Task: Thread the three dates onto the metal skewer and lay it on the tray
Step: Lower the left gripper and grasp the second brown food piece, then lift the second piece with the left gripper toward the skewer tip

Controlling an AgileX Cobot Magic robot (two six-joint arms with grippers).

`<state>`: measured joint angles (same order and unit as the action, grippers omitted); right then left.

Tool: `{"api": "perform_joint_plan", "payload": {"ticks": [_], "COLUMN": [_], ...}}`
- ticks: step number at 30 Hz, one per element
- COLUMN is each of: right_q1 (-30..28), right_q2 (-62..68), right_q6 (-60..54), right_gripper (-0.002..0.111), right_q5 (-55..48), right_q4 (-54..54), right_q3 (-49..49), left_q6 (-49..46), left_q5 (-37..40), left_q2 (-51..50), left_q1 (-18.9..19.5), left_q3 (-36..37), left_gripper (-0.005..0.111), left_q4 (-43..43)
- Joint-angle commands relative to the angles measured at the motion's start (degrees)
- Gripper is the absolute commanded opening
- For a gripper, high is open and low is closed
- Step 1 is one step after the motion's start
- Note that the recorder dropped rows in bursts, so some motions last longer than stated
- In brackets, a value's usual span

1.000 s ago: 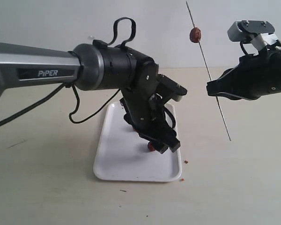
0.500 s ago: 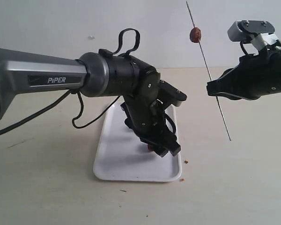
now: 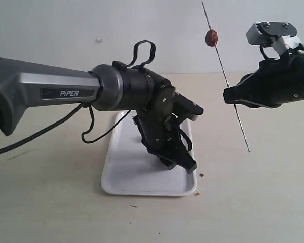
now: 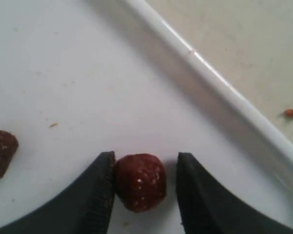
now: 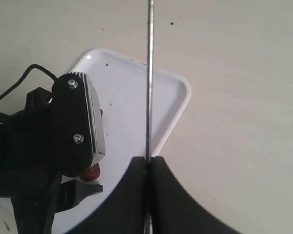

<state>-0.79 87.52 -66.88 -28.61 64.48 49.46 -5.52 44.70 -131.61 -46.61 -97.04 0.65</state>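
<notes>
The left gripper (image 4: 145,168) is down in the white tray (image 4: 211,79), jaws parted around one date (image 4: 140,181); one finger touches it, the other stands just off it, so nothing is clamped; a second date (image 4: 0,152) lies nearby on the tray floor; the tray sits mid-bench. The right gripper (image 3: 232,96) is clenched on the metal skewer (image 3: 225,76), held steeply tilted above the bench's right half; the third date (image 3: 211,37) sits threaded near its upper end.
</notes>
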Motion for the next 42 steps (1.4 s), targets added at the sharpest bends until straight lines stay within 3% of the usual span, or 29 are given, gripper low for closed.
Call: {"api": "perform_joint_plan", "payload": {"ticks": [1, 16, 21, 32, 36, 42], "right_q1": [-0.34, -0.34, -0.34, -0.34, -0.34, -0.34], "right_q2": [-0.52, -0.52, -0.52, -0.52, -0.52, -0.41], "right_q6": [-0.54, -0.42, -0.42, -0.42, -0.42, 0.49], "right_gripper": [0.0, 0.0, 0.0, 0.0, 0.0, 0.0], "right_q5": [0.04, -0.19, -0.19, -0.19, -0.56, -0.72], "right_q4": [0.25, 0.23, 0.23, 0.23, 0.02, 0.02], "right_q3": [-0.13, -0.13, -0.13, -0.13, -0.13, -0.13], "left_q6": [-0.08, -0.08, -0.08, 0.99, 1.49, -4.26], "left_q5": [0.0, 0.13, 0.23, -1.57, -5.15, -9.55], "left_q2": [-0.02, -0.02, -0.02, 2.84, 7.35, 11.5], "left_q1": [-0.18, -0.18, -0.18, 0.62, 3.88, 11.83], "left_q3": [-0.4, -0.4, -0.4, -0.4, -0.4, -0.4], "left_gripper": [0.039, 0.038, 0.026, 0.026, 0.026, 0.026], "left_q4": [0.17, 0.17, 0.17, -0.65, -6.93, -30.99]}}
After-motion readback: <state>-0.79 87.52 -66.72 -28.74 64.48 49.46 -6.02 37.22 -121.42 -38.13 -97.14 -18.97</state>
